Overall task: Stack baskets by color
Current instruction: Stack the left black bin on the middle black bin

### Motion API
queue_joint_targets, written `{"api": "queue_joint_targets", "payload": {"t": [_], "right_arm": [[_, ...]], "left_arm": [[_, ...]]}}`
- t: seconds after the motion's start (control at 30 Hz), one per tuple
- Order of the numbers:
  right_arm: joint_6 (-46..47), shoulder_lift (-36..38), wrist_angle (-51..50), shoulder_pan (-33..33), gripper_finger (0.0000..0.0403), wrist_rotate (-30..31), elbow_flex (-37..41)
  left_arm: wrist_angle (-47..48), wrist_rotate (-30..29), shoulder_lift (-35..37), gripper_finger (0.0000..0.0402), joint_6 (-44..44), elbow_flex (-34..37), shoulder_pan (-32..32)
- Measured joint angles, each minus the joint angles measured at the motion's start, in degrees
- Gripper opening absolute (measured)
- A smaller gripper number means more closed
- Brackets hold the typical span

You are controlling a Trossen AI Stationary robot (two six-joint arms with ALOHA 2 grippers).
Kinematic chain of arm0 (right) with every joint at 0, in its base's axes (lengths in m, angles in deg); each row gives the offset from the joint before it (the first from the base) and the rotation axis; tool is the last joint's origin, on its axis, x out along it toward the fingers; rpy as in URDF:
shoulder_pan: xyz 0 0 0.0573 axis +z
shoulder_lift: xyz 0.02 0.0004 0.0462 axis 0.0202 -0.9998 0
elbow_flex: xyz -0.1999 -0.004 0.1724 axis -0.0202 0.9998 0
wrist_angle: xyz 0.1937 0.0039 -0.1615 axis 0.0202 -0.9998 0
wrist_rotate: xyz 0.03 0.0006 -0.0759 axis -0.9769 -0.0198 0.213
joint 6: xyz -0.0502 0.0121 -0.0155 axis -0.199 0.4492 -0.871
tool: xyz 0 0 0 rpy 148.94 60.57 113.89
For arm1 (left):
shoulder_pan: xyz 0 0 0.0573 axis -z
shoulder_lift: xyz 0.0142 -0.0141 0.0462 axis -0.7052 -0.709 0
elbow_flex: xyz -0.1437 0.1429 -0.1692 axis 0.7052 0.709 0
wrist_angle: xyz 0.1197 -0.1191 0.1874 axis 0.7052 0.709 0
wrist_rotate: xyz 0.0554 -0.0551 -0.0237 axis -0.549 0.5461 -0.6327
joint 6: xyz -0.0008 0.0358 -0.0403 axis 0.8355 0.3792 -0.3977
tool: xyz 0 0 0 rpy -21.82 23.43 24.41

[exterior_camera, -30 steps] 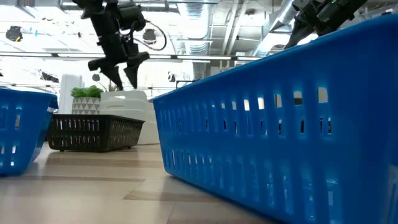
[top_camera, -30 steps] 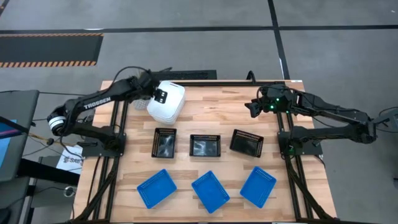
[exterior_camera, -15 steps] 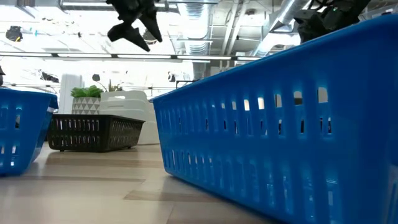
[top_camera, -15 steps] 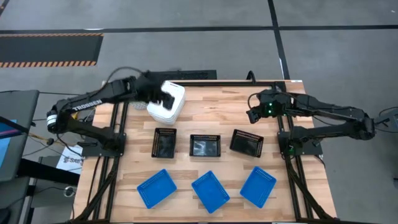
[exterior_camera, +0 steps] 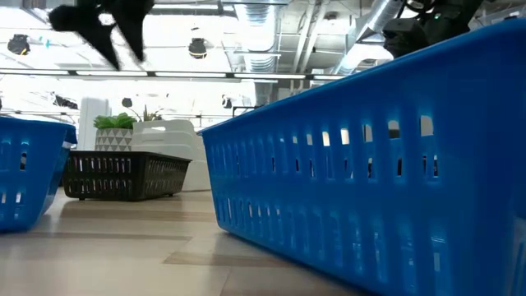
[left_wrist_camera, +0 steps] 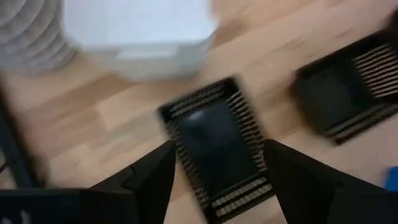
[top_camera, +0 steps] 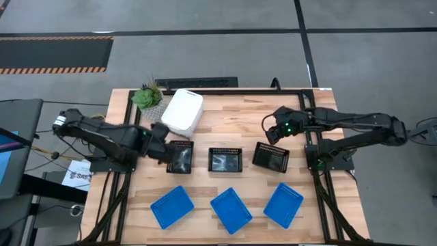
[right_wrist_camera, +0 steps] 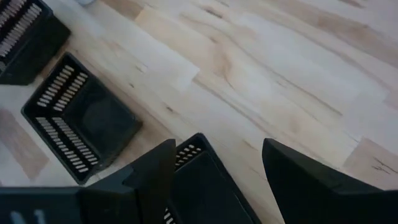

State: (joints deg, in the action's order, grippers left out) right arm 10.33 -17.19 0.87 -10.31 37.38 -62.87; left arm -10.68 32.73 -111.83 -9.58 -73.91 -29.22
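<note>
I see the white baskets (top_camera: 183,112) sitting as one nested stack at the back of the table, turned slightly off square, mouth side hidden from me so the top reads as a smooth white slab. In front of them I have three black mesh-sided baskets in a row, each upright and open: the left black basket (top_camera: 180,156), the middle black basket (top_camera: 225,159) and the right black basket (top_camera: 271,156), which is angled a little. Nearest the front edge lie three bright blue baskets, all separate and tilted at different angles: left (top_camera: 171,206), middle (top_camera: 231,210), right (top_camera: 283,204).
</note>
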Motion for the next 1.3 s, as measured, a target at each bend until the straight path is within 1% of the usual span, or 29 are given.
{"api": "queue_joint_targets", "payload": {"t": [0.07, 0.17, 0.2, 0.27, 0.33, 0.43, 0.53, 0.77, 0.83, 0.9, 0.97, 1.1, 1.13, 1.2, 1.3], "right_arm": [[0.0, -0.9, 0.0, 0.7, 0.0264, 0.0, 0.0], [0.0, -1.8, 0.0, 1.5, 0.0264, 0.0, 0.0], [0.0, -2.2, -0.3, 1.8, 0.0264, 0.0, 0.0], [0.0, -2.4, -0.6, 2.2, 0.0264, 0.0, 0.0], [0.1, -2.8, -0.7, 2.8, 0.0264, 0.0, 0.0], [0.2, -2.8, -1.1, 3.6, 0.0264, 0.0, 0.0], [1.2, -2.8, -1.0, 4.3, 0.0264, 0.0, 0.0], [1.5, -2.8, -1.0, 4.7, 0.0264, 0.0, 0.0], [1.5, -2.8, -1.0, 4.7, 0.0264, 0.1, 0.0], [1.5, -2.8, -1.0, 4.7, 0.0264, 0.1, 0.0], [1.5, -2.8, -1.0, 4.7, 0.0264, 0.2, 0.0], [1.5, -2.8, -1.0, 4.6, 0.0264, 0.2, 0.0], [1.5, -2.8, -1.0, 4.6, 0.0264, 0.2, 0.0], [1.5, -2.8, -1.0, 4.6, 0.0264, 0.2, 0.0], [1.5, -2.8, -1.0, 4.6, 0.0264, 0.2, 0.0]], "left_arm": [[-3.3, 1.9, 0.1, 0.0231, -2.3, 3.6, 1.2], [-10.2, 6.5, 0.0, 0.0231, -2.4, 9.5, 1.9], [-12.5, 7.1, 0.0, 0.0231, -2.6, 11.3, 2.1], [-16.2, 7.5, 0.1, 0.0231, -3.9, 14.6, 2.5], [-17.6, 7.7, 0.3, 0.0231, -5.8, 17.6, 2.7], [-23.7, 7.8, 1.0, 0.0231, -7.2, 22.3, 2.9], [-27.9, 8.2, 1.2, 0.0231, -8.6, 26.8, 2.9], [-38.9, 12.2, 1.2, 0.0228, -9.8, 34.6, 1.5], [-40.0, 13.5, 1.1, 0.0212, -10.0, 35.1, 1.0], [-42.2, 14.6, 1.1, 0.0180, -9.5, 35.1, 0.7], [-44.2, 15.0, 1.1, 0.0132, -9.6, 35.1, 0.6], [-46.2, 14.6, 1.1, 0.0024, -11.5, 35.1, 0.5], [-46.3, 14.3, 1.1, 0.0014, -11.5, 35.1, 0.3], [-46.4, 14.2, 1.1, 0.0011, -11.7, 35.1, -0.2], [-49.2, 16.1, 1.1, 0.0003, -10.6, 35.0, -0.8]]}}
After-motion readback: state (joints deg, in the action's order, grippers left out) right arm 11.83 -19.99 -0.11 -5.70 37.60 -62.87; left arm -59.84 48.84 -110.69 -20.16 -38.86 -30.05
